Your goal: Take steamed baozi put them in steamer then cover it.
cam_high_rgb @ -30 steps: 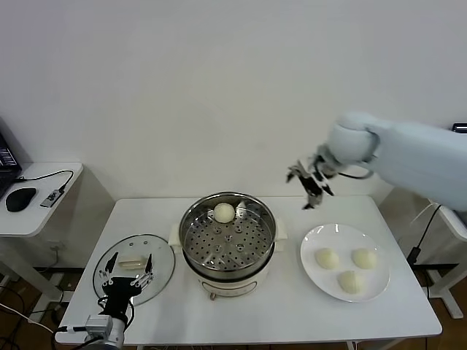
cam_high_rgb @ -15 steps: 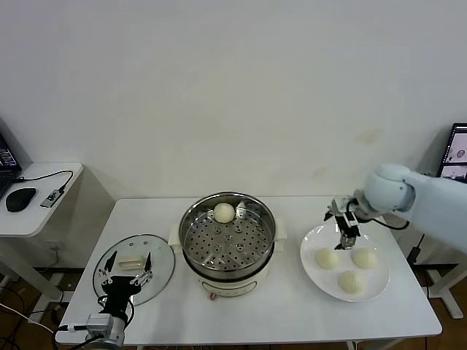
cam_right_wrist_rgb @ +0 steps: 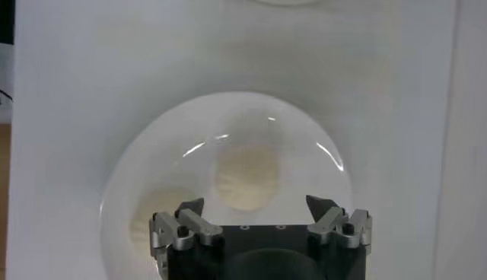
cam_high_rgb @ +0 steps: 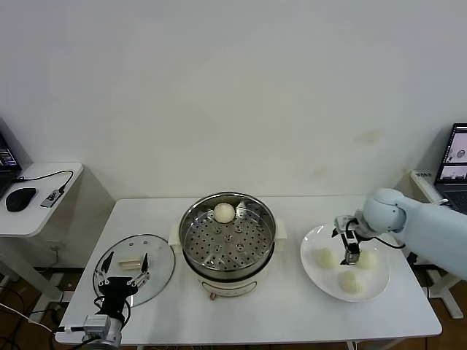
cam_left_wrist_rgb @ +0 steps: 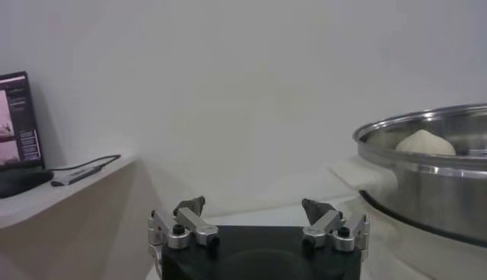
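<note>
Right pincer spread, low over plate with three baozi; one sat in steamer.
Risk: descending between crowded buns, fingers could nudge or dent neighbours. Left pincer idle, spread above cover.

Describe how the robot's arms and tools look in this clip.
The right arm has a smooth, pale blue-white rounded shell. Both the right tool and left tool have a black body, silver metal finger links with screws, and dark fingertips. The left tool sits on a silver-grey wrist.
</note>
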`<state>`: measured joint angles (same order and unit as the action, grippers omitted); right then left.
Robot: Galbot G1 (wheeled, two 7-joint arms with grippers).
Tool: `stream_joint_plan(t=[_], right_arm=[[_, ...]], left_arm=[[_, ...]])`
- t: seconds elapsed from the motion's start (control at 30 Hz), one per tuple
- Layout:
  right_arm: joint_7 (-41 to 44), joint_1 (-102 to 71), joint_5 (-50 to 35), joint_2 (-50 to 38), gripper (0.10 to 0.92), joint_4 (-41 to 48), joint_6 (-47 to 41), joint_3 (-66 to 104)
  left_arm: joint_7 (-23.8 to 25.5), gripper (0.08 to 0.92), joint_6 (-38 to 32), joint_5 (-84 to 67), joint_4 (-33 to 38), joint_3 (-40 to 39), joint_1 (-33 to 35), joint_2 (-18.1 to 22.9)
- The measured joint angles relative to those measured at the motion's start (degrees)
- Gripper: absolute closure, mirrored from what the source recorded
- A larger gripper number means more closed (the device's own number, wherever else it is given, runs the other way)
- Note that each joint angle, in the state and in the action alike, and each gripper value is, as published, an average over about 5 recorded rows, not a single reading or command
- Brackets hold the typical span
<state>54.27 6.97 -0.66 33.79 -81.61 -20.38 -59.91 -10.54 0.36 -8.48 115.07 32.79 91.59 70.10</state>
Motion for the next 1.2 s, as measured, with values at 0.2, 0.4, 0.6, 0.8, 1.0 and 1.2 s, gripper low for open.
stream_joint_plan(t=[0.2, 0.4, 0.6, 0.8, 1.0, 1.2], right_arm=[[-0.35, -3.71, 1.39, 1.86, 0.219, 2.81, 0.56, 2.65], [-1.03, -6.32, 2.5, 3.44, 0.245, 4.96, 1.12, 4.8], [-1.3, -7.89, 3.37, 4.71, 0.298, 6.42, 1.29, 6.3], [-1.39, -8.61, 3.8, 5.02, 0.374, 6.78, 1.37, 7.28], [-0.77, -8.2, 3.61, 4.45, 0.412, 6.39, 1.72, 8.1], [0.54, -5.25, 2.38, 3.13, 0.445, 4.98, 1.37, 7.57]], left_arm=[[0.0, 0.177, -0.21, 0.05, 0.11, 0.31, 0.41, 0.04], [0.0, 0.177, -0.48, 0.14, 0.15, 0.4, 0.6, 0.18], [0.04, 0.177, -0.49, 0.45, 0.18, 0.33, 0.54, 0.39], [0.04, 0.177, -0.5, 0.66, 0.21, 0.22, 0.53, 0.56], [0.04, 0.177, -0.49, 0.55, 0.32, 0.25, 0.49, 0.39], [0.04, 0.177, -0.41, 0.47, 0.37, 0.16, 0.21, 0.16]])
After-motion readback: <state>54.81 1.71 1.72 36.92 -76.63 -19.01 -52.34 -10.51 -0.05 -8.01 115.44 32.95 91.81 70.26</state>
